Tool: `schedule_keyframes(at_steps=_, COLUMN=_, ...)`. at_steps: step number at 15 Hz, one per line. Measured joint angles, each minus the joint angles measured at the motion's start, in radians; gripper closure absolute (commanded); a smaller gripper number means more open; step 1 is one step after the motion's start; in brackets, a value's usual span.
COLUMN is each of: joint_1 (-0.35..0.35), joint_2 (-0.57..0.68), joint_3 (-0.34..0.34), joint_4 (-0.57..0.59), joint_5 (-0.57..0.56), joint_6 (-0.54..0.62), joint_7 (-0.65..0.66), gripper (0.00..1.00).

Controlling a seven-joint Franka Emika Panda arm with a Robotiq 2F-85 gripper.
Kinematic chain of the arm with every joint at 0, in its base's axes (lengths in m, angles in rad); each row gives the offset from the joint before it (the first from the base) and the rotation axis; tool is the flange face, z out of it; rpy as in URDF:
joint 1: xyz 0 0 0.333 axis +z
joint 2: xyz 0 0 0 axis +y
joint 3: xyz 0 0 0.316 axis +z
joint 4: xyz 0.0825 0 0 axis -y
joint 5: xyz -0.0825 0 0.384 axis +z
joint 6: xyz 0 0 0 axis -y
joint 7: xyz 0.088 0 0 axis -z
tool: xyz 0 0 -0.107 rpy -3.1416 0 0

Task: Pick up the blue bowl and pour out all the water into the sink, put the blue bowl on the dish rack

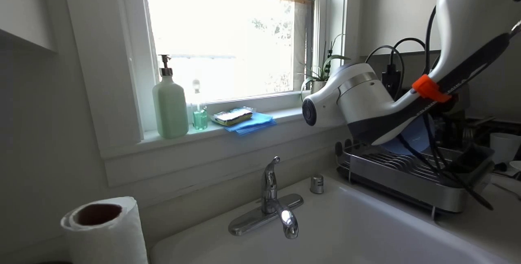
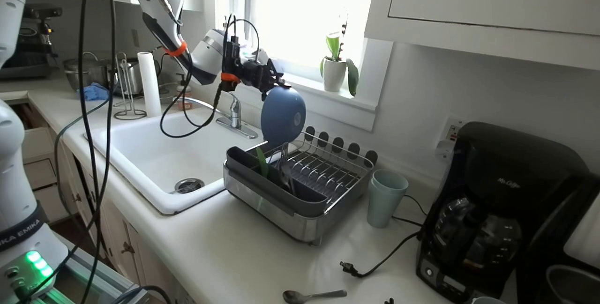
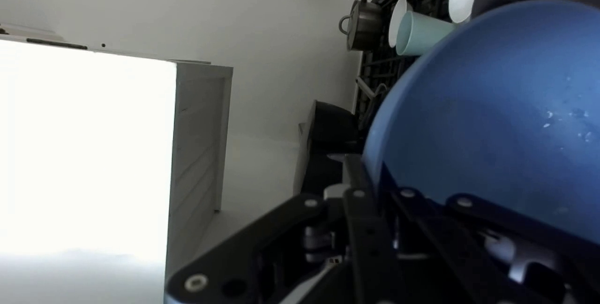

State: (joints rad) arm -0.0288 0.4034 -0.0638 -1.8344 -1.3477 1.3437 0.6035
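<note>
White-and-black jointed arm slopes down, wrist bent, black two-finger gripper aimed roughly sideways. Jaws nearly together, pinching the rim of the round deep-blue bowl, turned on edge at the silver wire dish rack, contact unclear

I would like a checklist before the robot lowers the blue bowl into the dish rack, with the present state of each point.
1. Gripper shut on the rim of the blue bowl: ok.
2. Bowl emptied: cannot tell; it is tipped on its side and droplets show inside, but part of the inside is outside the wrist view.
3. Dish rack standing beside the sink: ok.
4. Bowl seated in the rack's slots: not ok; the gripper holds it higher than them.
5. Bowl clear of the standing utensils: cannot tell; they show close under it in an exterior view.
</note>
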Motion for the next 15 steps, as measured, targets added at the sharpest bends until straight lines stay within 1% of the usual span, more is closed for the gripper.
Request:
schedule_keyframes(at_steps=7, joint_1=-0.036, joint_2=0.152, joint_3=-0.010, joint_4=0.131, joint_5=-0.015, joint_6=0.047, joint_7=0.016, gripper=0.99)
schedule_keyframes(at_steps=15, joint_1=-0.036, joint_2=0.289, joint_3=-0.020, joint_4=0.275, joint_5=-0.034, joint_6=0.058, joint_7=0.037, gripper=0.99)
